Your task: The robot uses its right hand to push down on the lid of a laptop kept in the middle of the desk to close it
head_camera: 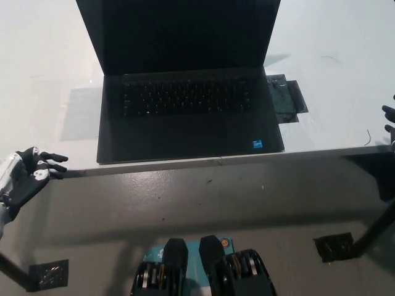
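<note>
A black laptop stands open in the middle of the white desk, its dark screen tilted back and its keyboard facing me. My white left hand rests at the desk's near left edge with its fingers spread, holding nothing. Only the black fingertips of my right hand show at the picture's right edge, well apart from the laptop; whether that hand is open or shut does not show.
A small dark flat item lies on the desk just right of the laptop. The desk's front edge runs across the middle of the view, with grey floor below and desk foot plates at the lower corners.
</note>
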Available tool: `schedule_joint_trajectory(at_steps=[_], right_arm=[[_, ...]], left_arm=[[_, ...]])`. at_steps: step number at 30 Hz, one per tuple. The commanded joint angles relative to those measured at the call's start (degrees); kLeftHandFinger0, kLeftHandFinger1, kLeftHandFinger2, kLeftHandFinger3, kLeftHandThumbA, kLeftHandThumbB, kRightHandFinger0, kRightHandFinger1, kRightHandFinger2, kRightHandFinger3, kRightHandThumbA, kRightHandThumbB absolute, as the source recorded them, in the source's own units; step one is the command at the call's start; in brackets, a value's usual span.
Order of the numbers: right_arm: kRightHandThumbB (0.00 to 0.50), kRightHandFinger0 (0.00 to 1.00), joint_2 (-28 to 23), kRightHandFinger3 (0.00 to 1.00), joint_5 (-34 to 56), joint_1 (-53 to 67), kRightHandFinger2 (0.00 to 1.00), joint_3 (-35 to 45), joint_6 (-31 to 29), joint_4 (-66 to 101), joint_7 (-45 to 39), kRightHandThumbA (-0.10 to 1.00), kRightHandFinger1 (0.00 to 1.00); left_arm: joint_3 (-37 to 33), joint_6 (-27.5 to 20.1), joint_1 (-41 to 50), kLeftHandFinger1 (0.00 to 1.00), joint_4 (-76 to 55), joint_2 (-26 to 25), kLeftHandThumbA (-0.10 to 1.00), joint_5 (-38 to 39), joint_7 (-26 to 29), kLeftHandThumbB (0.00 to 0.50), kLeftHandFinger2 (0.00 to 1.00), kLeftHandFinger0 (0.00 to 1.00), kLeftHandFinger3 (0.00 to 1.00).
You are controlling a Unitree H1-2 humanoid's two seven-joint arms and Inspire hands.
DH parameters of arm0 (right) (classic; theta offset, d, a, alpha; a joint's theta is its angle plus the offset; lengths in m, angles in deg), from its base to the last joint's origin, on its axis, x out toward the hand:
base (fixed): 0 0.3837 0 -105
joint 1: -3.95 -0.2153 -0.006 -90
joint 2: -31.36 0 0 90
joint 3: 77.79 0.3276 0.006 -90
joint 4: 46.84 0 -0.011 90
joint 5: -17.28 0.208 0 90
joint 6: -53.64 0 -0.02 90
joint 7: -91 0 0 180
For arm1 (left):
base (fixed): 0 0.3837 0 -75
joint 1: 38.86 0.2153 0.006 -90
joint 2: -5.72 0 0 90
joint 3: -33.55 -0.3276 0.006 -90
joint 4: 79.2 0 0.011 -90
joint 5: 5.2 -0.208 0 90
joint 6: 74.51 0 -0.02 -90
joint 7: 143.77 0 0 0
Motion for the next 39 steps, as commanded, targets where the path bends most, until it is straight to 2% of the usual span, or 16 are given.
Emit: schedule_joint_trajectory(at_steps=[1,4,7,9,12,13,15,19,23,25,29,30,32,35,36,39], right_arm=[[0.264,1.00,-3.44,1.00,0.49,-6.00,0.92,0.41,0.62,1.75,-1.45,0.16,1.00],[0.247,1.00,-4.10,1.00,0.95,-9.14,0.94,-0.21,2.10,1.84,-1.93,0.12,1.00],[0.211,1.00,-4.45,1.00,1.65,-14.88,0.95,-0.90,4.42,1.51,-1.94,0.03,1.00],[0.210,1.00,-4.66,1.00,0.65,-17.47,0.94,-1.76,3.84,0.76,-2.32,0.05,1.00],[0.234,1.00,-4.85,1.00,-0.42,-22.62,0.94,-3.55,4.81,-1.04,-2.14,0.09,1.00],[0.245,1.00,-4.79,1.00,-0.78,-26.26,0.93,-4.54,3.70,-3.74,-3.49,0.09,1.00],[0.261,1.00,-4.40,1.00,-1.46,-28.82,0.94,-5.66,4.19,-5.05,-3.37,0.12,1.00],[0.301,1.00,-2.83,1.00,-4.35,-38.00,0.90,-9.41,1.14,-12.63,-4.50,0.19,1.00],[0.277,1.00,-0.63,1.00,-6.42,-45.56,0.90,-12.41,-0.99,-19.05,-5.17,0.15,1.00],[0.290,1.00,0.27,0.98,-7.56,-48.44,0.90,-13.91,-2.67,-22.72,-6.01,0.19,1.00],[0.345,1.00,2.01,0.93,-8.27,-52.13,0.83,-15.20,-4.69,-27.75,-7.19,0.22,1.00],[0.360,1.00,2.53,0.91,-9.32,-53.51,0.81,-16.12,-4.21,-28.51,-7.15,0.25,1.00],[0.370,1.00,3.45,0.91,-10.17,-55.68,0.80,-17.39,-4.32,-30.59,-7.86,0.26,1.00],[0.357,1.00,4.65,0.90,-12.11,-58.28,0.79,-19.10,-5.62,-33.76,-8.16,0.23,1.00],[0.331,1.00,5.33,0.90,-12.89,-59.47,0.80,-19.93,-6.61,-35.58,-8.36,0.20,1.00],[0.324,1.00,7.07,0.93,-15.49,-62.49,0.87,-22.26,-9.35,-41.16,-8.62,0.20,1.00]], left_arm=[[1.02,-1.24,-1.53,0.54,-0.86,-1.85,-0.10,1.90,-1.58,0.124,0.55,0.55,0.50],[1.16,-1.34,-0.96,0.54,-1.20,-1.70,-0.10,1.62,-1.26,0.122,0.55,0.55,0.49],[1.19,-0.87,-1.03,0.52,-1.47,-1.90,-0.10,1.90,-1.64,0.105,0.54,0.52,0.50],[1.28,-0.82,-1.29,0.53,-1.29,-2.00,-0.10,2.04,-1.84,0.107,0.55,0.53,0.51],[1.54,0.55,-1.31,0.52,-1.92,-2.01,-0.10,1.97,-1.32,0.123,0.54,0.52,0.49],[1.68,0.41,-1.32,0.55,-2.01,-1.88,-0.10,2.35,-1.53,0.119,0.56,0.56,0.49],[1.54,0.29,-1.22,0.55,-1.86,-2.27,-0.10,1.68,-1.62,0.121,0.56,0.57,0.49],[1.55,0.09,-1.33,0.54,-1.60,-2.33,-0.10,1.75,-1.78,0.128,0.55,0.55,0.48],[1.69,2.00,-0.81,0.58,-2.97,-1.98,-0.10,1.93,-1.15,0.129,0.59,0.59,0.48],[1.60,0.90,-1.02,0.55,-2.14,-2.16,-0.10,2.13,-1.81,0.128,0.57,0.56,0.48],[1.30,1.65,-1.00,0.57,-2.66,-2.38,-0.10,1.38,-1.44,0.134,0.58,0.58,0.49],[1.40,1.21,-1.04,0.57,-2.36,-2.32,-0.10,1.70,-1.66,0.135,0.58,0.58,0.48],[1.47,1.55,-0.92,0.57,-2.76,-2.32,-0.10,2.05,-1.83,0.122,0.58,0.59,0.49],[1.50,1.71,-0.88,0.55,-2.95,-2.29,-0.10,2.18,-1.88,0.126,0.57,0.56,0.49],[1.36,1.38,-0.97,0.56,-2.60,-2.37,-0.10,1.61,-1.69,0.126,0.58,0.57,0.49],[1.42,1.23,-0.95,0.55,-2.59,-2.28,-0.10,1.89,-1.85,0.122,0.57,0.56,0.49]])
